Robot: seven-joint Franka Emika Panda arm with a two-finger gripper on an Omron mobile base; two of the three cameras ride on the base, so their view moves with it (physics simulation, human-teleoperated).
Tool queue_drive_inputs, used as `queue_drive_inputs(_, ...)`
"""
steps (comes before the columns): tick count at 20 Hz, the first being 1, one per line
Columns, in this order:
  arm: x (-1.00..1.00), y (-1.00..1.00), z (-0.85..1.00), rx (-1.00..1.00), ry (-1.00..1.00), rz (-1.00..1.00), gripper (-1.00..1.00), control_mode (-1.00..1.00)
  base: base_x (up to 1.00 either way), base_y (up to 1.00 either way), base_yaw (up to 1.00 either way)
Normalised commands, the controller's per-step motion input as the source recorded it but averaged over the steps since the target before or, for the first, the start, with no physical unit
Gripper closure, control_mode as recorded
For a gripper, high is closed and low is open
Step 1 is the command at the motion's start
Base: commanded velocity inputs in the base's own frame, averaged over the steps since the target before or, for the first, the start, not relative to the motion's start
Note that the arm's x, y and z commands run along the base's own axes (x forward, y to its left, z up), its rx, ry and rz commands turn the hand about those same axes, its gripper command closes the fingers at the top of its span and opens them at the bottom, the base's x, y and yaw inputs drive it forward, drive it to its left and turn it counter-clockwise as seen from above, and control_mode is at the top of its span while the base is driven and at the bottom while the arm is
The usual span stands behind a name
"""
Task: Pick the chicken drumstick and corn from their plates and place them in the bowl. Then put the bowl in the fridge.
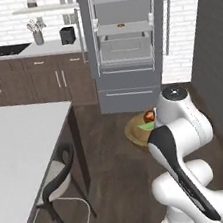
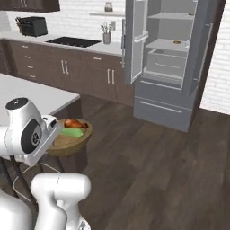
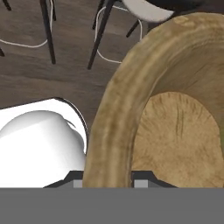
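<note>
Jaws clamp the bowl [image 2: 67, 141] rim above dark wood floor [image 2: 148, 166], fridge [image 2: 173, 54] open.

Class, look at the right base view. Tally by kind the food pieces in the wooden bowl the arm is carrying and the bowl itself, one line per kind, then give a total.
Chicken drumstick: 1
Corn: 1
Wooden bowl: 1
Total: 3

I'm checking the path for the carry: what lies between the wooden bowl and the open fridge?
Only bare dark wood floor lies between the bowl and the fridge; the right base view shows it best.
</note>
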Motion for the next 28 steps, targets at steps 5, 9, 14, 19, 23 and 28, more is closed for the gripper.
queue_drive_inputs(5,0.0,0.0,0.0,0.0,0.0,0.0,1.0,1.0,0.92,-0.7,-0.02)
queue_drive_inputs(9,0.0,0.0,0.0,0.0,0.0,0.0,1.0,1.0,1.0,-0.31,-0.15)
queue_drive_inputs(14,0.0,0.0,0.0,0.0,0.0,0.0,1.0,1.0,1.0,-0.09,-0.02)
queue_drive_inputs(19,0.0,0.0,0.0,0.0,0.0,0.0,1.0,1.0,1.0,0.0,0.0)
queue_drive_inputs(23,0.0,0.0,0.0,0.0,0.0,0.0,1.0,1.0,0.94,0.0,0.0)
queue_drive_inputs(28,0.0,0.0,0.0,0.0,0.0,0.0,1.0,1.0,0.91,0.02,0.0)
